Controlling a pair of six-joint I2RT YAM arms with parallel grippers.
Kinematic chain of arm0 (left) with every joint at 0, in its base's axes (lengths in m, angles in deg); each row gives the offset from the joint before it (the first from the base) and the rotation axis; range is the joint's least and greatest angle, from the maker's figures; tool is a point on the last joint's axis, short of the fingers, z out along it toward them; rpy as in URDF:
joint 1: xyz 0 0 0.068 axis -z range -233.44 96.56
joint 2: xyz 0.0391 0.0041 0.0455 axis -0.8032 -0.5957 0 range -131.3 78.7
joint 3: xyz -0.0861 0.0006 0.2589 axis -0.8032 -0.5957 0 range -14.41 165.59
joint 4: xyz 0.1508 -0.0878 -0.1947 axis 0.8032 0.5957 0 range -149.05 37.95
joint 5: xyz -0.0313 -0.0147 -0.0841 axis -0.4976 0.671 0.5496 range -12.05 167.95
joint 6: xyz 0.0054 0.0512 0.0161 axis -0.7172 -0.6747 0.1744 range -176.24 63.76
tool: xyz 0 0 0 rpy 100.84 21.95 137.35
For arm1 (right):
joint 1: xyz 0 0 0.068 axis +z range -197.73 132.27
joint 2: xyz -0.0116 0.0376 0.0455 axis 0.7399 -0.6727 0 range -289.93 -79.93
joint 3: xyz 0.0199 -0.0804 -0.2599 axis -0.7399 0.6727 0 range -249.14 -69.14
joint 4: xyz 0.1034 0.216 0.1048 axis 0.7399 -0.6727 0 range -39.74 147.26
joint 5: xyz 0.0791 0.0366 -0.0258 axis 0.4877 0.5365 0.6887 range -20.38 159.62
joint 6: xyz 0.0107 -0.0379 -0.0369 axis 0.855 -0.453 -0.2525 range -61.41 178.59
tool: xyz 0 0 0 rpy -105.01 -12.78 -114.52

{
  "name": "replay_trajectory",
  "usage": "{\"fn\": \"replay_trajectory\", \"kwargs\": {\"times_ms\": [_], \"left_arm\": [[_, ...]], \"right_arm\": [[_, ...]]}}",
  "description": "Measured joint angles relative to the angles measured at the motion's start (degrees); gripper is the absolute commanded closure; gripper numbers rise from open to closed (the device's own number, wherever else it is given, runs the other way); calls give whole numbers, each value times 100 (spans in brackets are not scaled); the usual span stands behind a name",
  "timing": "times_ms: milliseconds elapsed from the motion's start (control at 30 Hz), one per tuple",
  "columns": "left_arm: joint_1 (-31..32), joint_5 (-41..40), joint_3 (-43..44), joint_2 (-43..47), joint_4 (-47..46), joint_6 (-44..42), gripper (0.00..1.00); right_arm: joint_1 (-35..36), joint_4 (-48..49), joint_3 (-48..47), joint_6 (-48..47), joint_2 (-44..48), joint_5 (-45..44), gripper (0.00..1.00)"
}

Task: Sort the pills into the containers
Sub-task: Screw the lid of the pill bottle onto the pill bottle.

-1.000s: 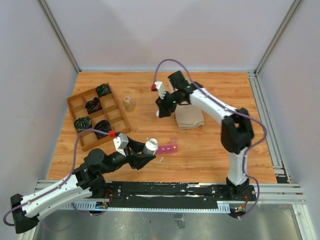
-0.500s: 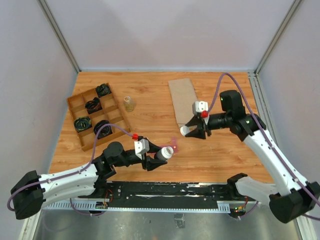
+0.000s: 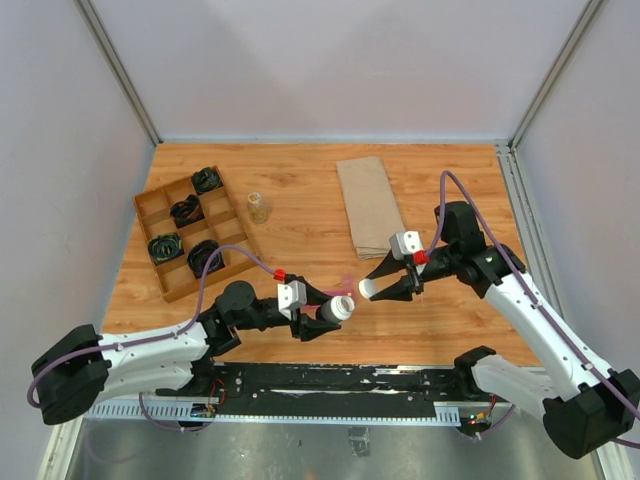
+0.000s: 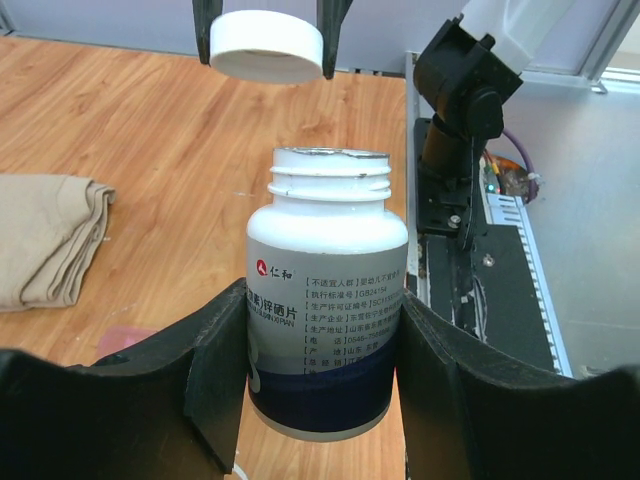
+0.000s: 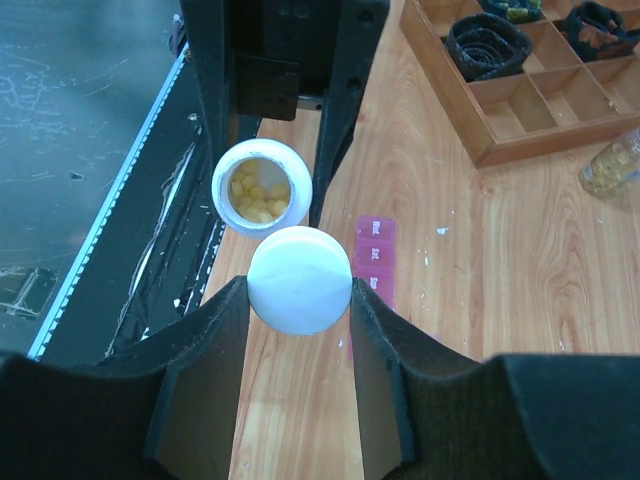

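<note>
Right wrist, right tool [image 5: 298, 290] pinching cap [image 5: 300, 278], left tool [image 5: 270, 175] gripping bottle [image 5: 228, 190] (pills [image 5: 258, 197] inside), containers [image 5: 374, 255] nearby, tray [image 5: 520, 118] beyond.

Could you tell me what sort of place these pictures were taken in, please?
Probably a robotics lab test cell: a wooden tabletop boxed in by plain white panels on aluminium framing.

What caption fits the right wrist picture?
Right gripper holds the cap beside the open bottle of yellow pills, pink containers nearby.
</note>
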Motion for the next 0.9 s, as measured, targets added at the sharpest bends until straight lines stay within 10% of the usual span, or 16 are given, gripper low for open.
{"fn": "replay_trajectory", "kwargs": {"times_ms": [900], "left_arm": [[258,-109,0,-507,-734,887,100]], "right_arm": [[1054,330,103,-90,-107,-144,77]]}}
